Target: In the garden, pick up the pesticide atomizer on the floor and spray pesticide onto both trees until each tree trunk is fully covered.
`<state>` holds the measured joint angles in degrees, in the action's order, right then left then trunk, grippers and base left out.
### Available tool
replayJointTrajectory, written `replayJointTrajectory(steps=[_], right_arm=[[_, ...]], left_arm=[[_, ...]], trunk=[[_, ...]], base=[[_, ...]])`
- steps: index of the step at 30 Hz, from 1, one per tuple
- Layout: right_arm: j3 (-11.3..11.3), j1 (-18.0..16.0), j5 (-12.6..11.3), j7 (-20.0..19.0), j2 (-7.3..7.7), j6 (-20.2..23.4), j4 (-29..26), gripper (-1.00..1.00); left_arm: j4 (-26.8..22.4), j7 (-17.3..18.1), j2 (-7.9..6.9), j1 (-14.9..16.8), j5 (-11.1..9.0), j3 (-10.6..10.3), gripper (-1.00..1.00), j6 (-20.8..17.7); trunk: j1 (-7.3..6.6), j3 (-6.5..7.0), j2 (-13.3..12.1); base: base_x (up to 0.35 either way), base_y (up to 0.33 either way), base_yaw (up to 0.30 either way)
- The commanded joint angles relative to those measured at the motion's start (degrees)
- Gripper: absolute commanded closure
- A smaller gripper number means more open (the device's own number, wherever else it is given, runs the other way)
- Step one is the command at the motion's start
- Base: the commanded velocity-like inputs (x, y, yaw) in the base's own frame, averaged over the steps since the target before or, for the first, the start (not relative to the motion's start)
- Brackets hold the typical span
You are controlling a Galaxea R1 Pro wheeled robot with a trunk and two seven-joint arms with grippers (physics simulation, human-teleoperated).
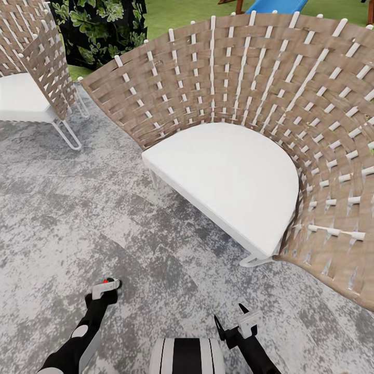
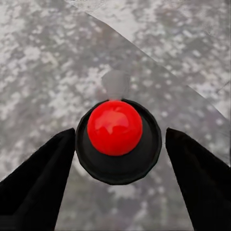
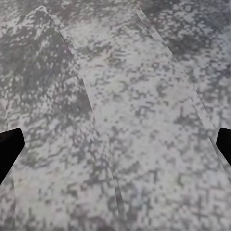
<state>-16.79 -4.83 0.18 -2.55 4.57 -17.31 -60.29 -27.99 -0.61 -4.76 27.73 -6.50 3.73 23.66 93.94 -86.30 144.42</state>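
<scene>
My left gripper sits low at the left over grey paving. It is shut on the pesticide atomizer, of which a small red tip shows in the head view. In the left wrist view the atomizer is a red ball on a round black body, held between the two black fingers. My right gripper is open beside my trunk, with nothing between its fingers but bare paving. Both trees are out of view.
A large woven lounge chair with a white cushion stands close ahead on the right. A second woven chair is at the far left. Behind them are a dark leafy shrub, green grass and a blue slide.
</scene>
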Motion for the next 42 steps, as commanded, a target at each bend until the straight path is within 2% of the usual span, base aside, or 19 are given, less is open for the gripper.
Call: replayJointTrajectory(steps=[1,24,42], right_arm=[[0.00,0.00,0.00,0.00,0.00,0.00,0.00,-1.00],[-0.04,0.00,0.00,0.00,0.00,0.00,0.04,-1.00],[-0.42,0.00,0.04,0.08,-0.42,0.00,0.16,-1.00]], left_arm=[[0.02,0.00,-0.01,0.03,0.00,0.01,1.00,-0.01],[-0.22,0.07,-0.07,0.05,0.00,0.05,1.00,0.06],[0.61,0.08,-0.23,-0.60,0.08,-0.24,1.00,-0.42]], trunk=[[0.00,0.00,0.00],[0.00,0.00,0.00],[-0.46,3.99,-0.24]], base=[[0.000,0.000,0.000],[0.000,0.000,0.000],[0.000,0.000,0.000]])
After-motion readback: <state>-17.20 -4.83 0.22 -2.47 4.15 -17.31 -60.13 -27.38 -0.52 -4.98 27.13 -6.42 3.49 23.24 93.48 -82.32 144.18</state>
